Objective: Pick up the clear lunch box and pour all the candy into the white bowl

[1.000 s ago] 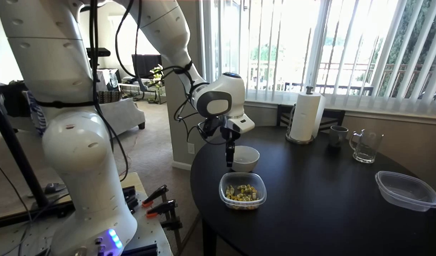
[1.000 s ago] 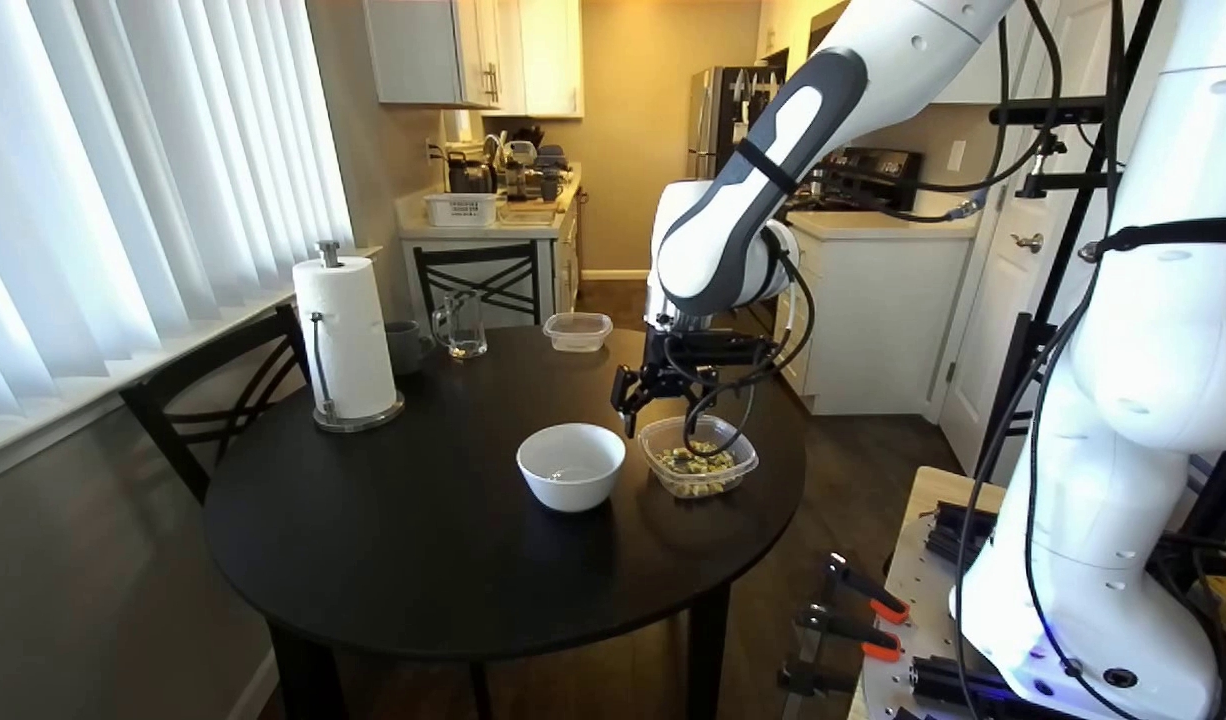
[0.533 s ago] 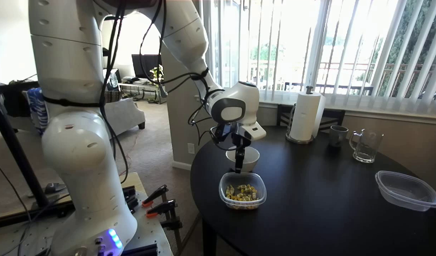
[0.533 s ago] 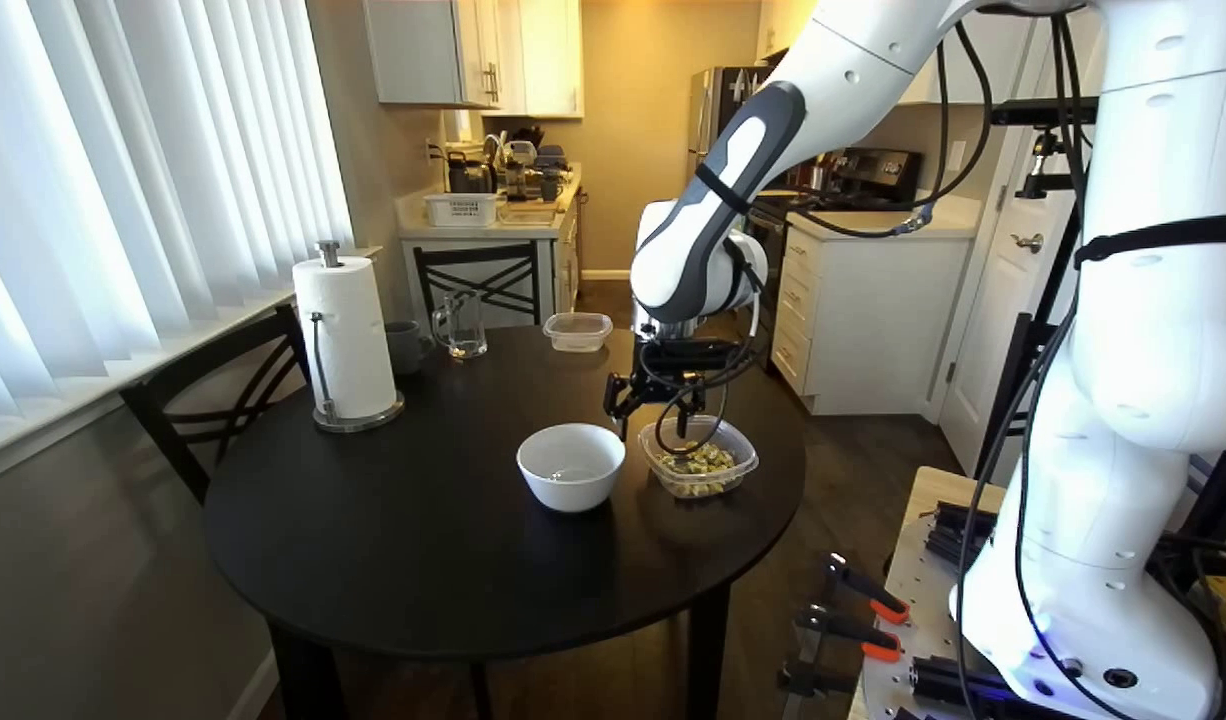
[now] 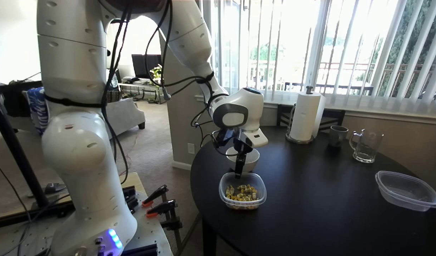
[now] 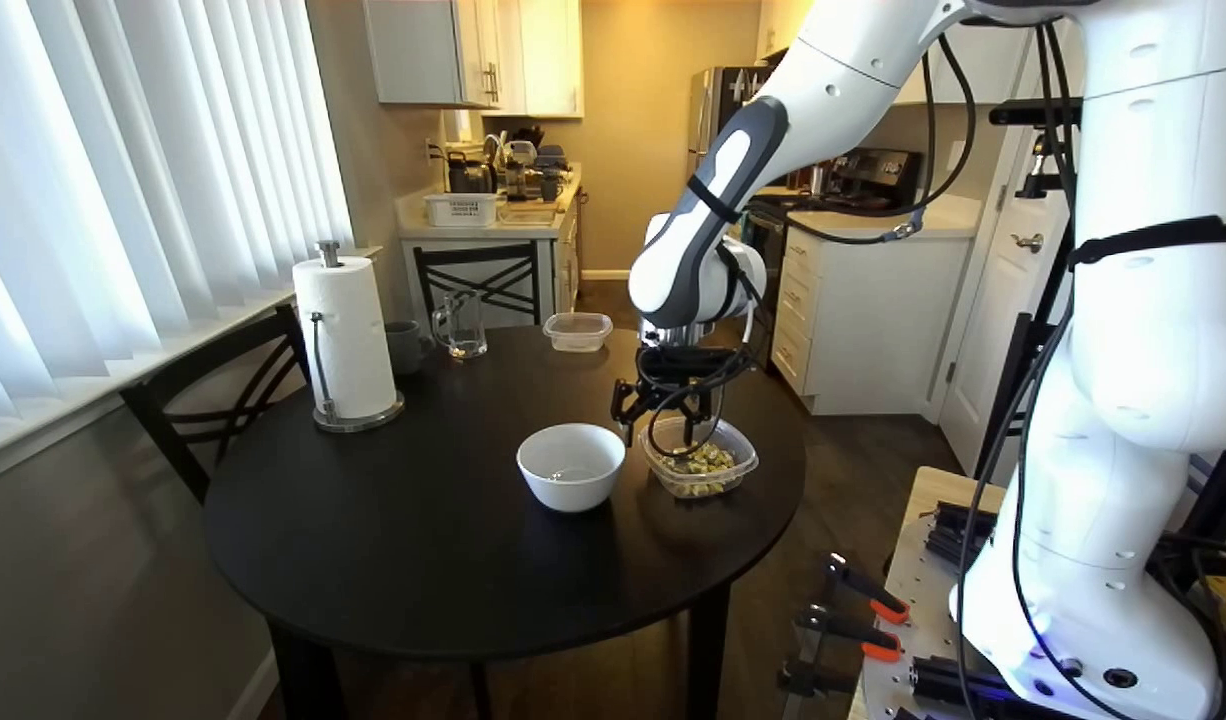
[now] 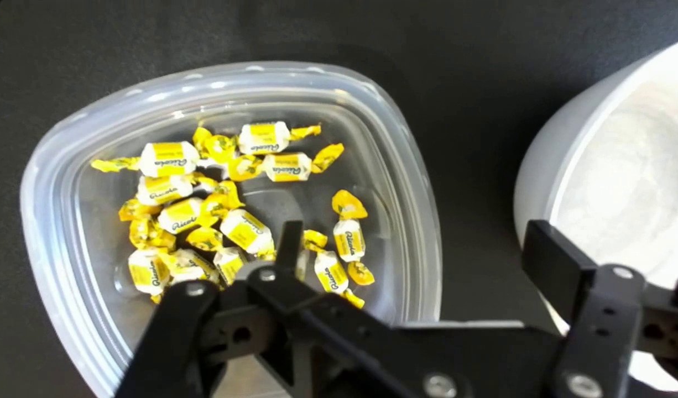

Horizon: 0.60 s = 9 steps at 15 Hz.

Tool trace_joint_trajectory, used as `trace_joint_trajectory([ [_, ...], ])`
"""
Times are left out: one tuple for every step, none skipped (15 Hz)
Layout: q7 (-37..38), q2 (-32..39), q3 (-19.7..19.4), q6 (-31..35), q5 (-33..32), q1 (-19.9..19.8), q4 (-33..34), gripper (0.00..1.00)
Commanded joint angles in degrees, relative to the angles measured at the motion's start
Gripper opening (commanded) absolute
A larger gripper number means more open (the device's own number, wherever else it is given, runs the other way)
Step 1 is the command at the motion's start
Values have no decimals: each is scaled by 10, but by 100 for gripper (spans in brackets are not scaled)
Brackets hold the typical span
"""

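Candy (image 7: 180, 216) in yellow-and-white wrappers lies inside the clear lunch box (image 7: 47, 210), which sits upright just beside the white bowl (image 6: 573, 490), a strip of dark table (image 6: 423, 540) showing between them. My gripper (image 7: 421, 243) hangs low with its fingers (image 7: 554, 260) spread: on my wrist view one hides part of the candy and the other overlaps the bowl's edge; whether either touches anything, I cannot tell. In an exterior view the gripper also blocks part of the bowl (image 5: 253, 161) from me. Well apart from the bowl stand the paper towel roll (image 5: 304, 117), the grey mug (image 5: 338, 136), the glass mug (image 5: 368, 146) and the greyish clear container (image 5: 404, 192).
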Motion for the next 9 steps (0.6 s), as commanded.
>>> trace_joint_trajectory([
  [1,26,0,-2,21,-5,9,100],
  [1,33,0,-1,23,-5,10,100],
  [4,39,0,0,22,-2,11,100],
  [5,44,0,0,22,-1,13,100],
  [10,51,-1,3,20,2,16,100],
  [11,55,-1,5,19,3,17,100],
  [9,59,0,7,21,4,19,100],
  [5,61,1,6,21,4,20,75],
  [2,61,3,10,25,3,20,73],
])
